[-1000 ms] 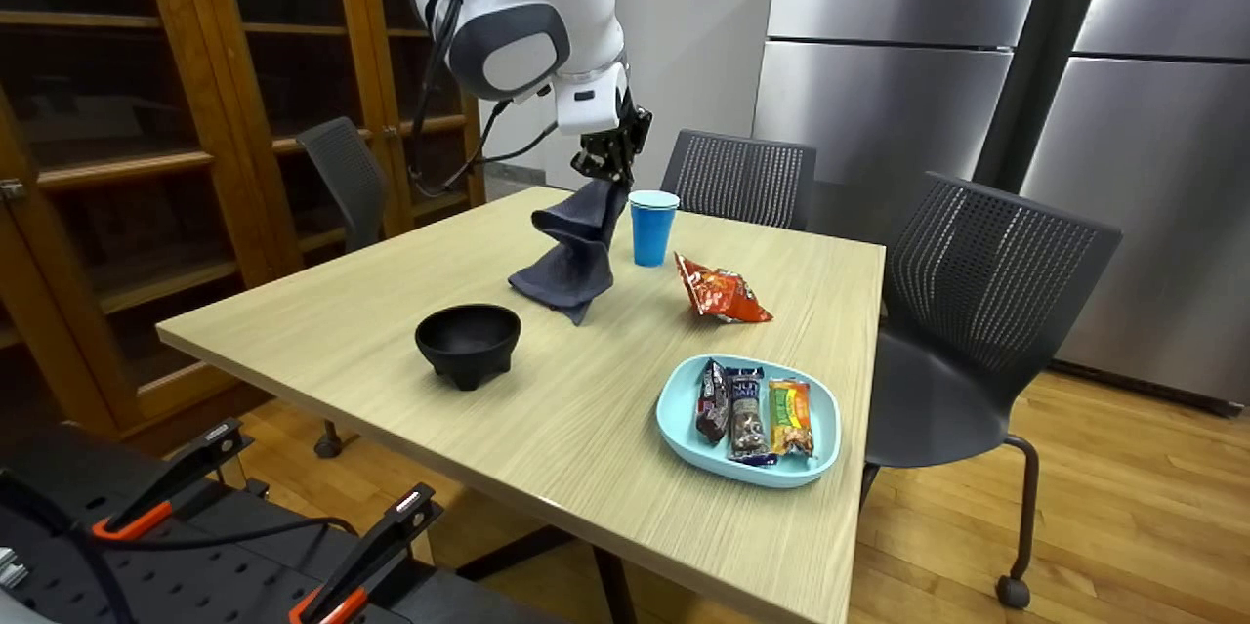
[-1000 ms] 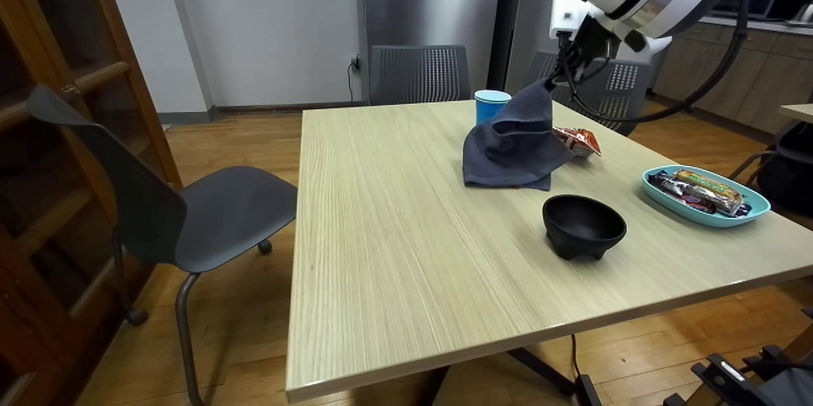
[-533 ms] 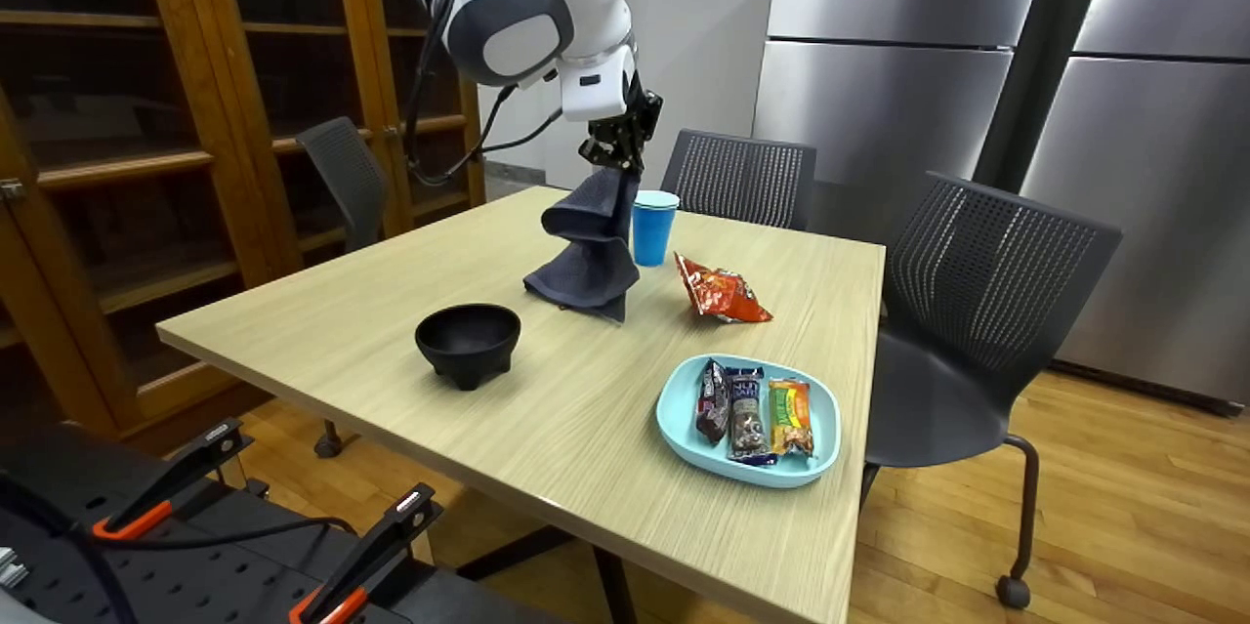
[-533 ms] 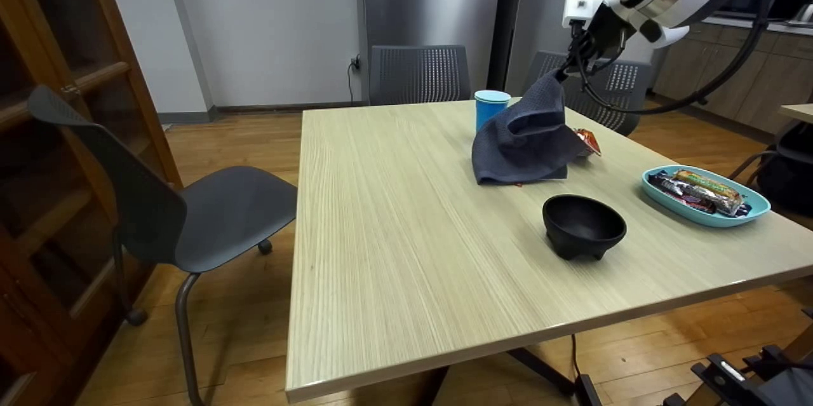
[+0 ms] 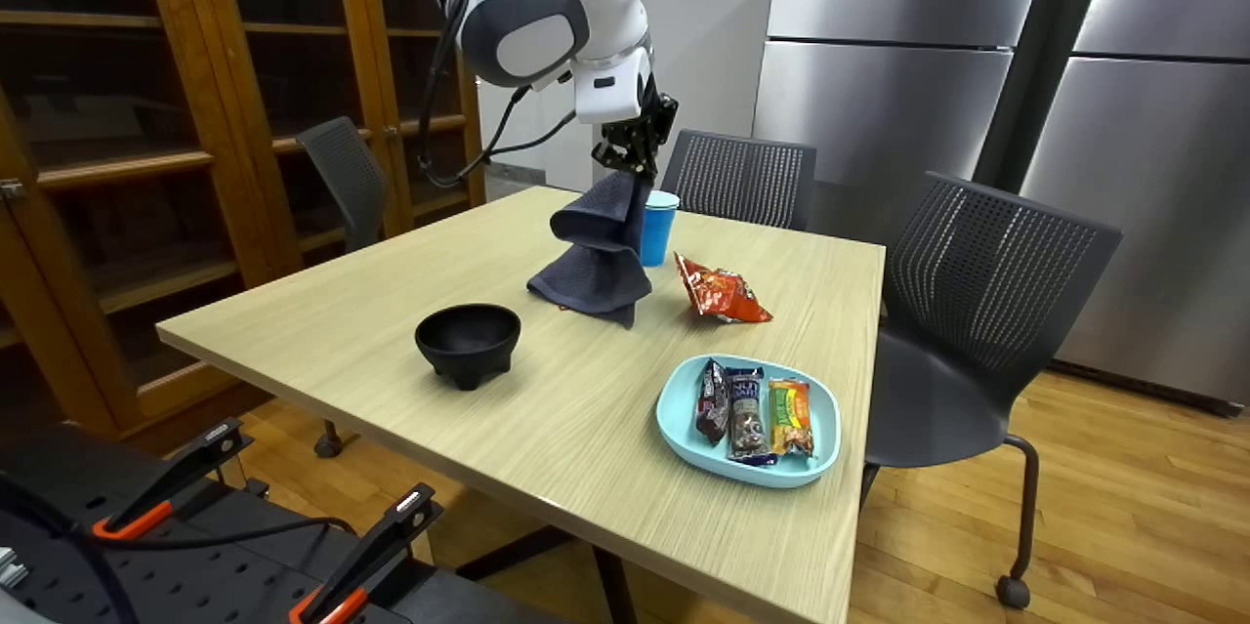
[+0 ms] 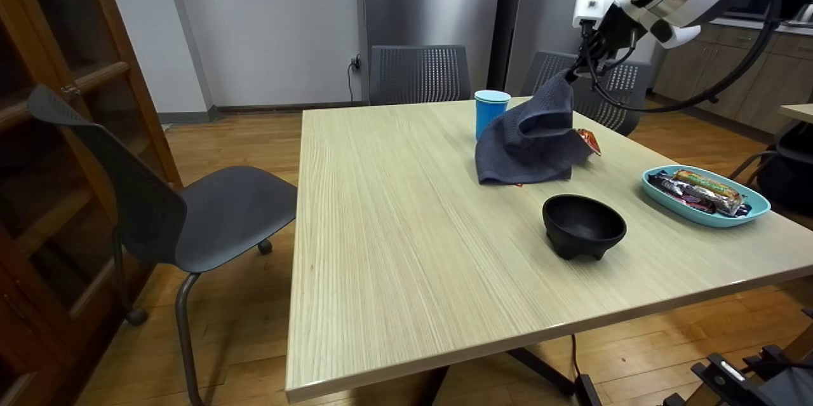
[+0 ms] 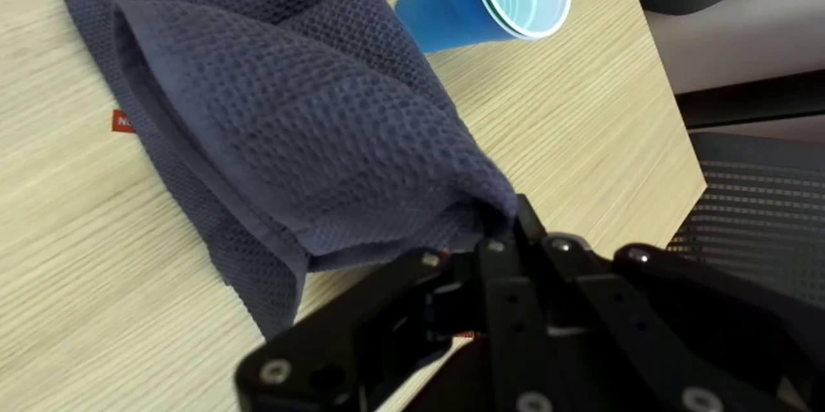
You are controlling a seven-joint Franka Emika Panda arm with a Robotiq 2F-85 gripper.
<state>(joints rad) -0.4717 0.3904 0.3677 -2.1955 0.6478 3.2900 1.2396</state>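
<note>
One black footed bowl (image 6: pixel 584 237), one red foil snack bag (image 5: pixel 725 296), one stack of blue plastic cups (image 7: pixel 448 6) and one light-blue oval tray (image 5: pixel 752 477) with three wrapped snack bars (image 5: pixel 748 414) occupy the wood-grain counter (image 6: pixel 394 234). The gripper (image 7: pixel 514 230), jaws together, pinches one dark blue-grey fabric cloth (image 7: pixel 309 122), lower folds on the counter.
</note>
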